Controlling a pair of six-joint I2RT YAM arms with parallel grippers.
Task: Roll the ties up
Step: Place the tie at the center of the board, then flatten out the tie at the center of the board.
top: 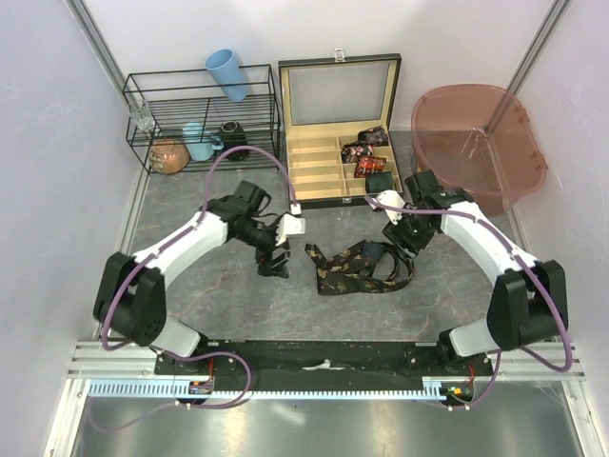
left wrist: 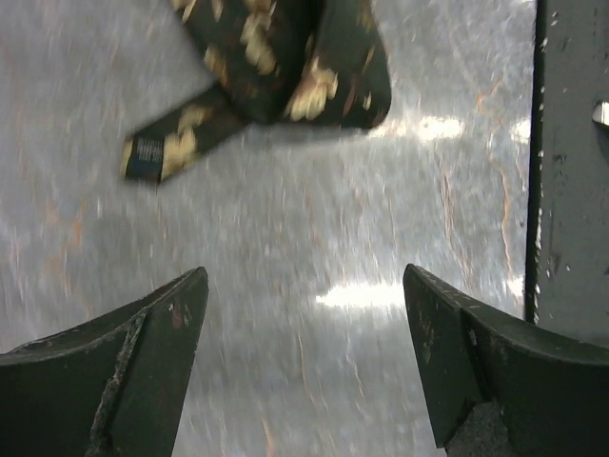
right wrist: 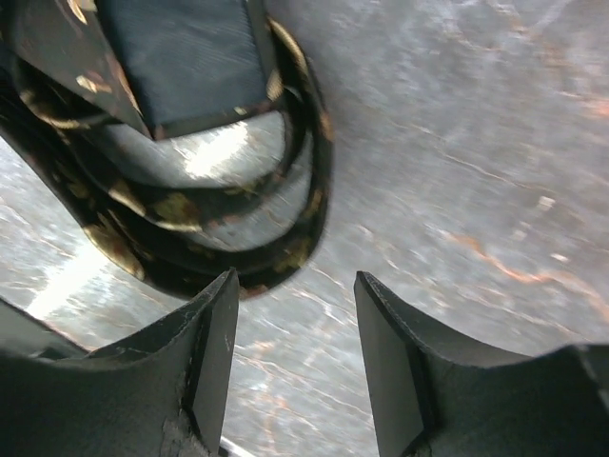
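Observation:
A dark tie with tan prints (top: pixel 357 267) lies loosely folded on the grey table between the arms. Its ends show at the top of the left wrist view (left wrist: pixel 285 67), and its loops show in the right wrist view (right wrist: pixel 190 219). My left gripper (top: pixel 275 264) is open and empty, just left of the tie. My right gripper (top: pixel 398 240) is open and empty above the tie's right loops. Rolled ties (top: pixel 366 152) sit in the right compartments of the wooden box (top: pixel 314 176).
A black wire rack (top: pixel 200 119) at back left holds a blue cup (top: pixel 228 74), a teal mug and a black mug (top: pixel 232 130). A pink plastic tub (top: pixel 476 138) stands at back right. White walls close in both sides.

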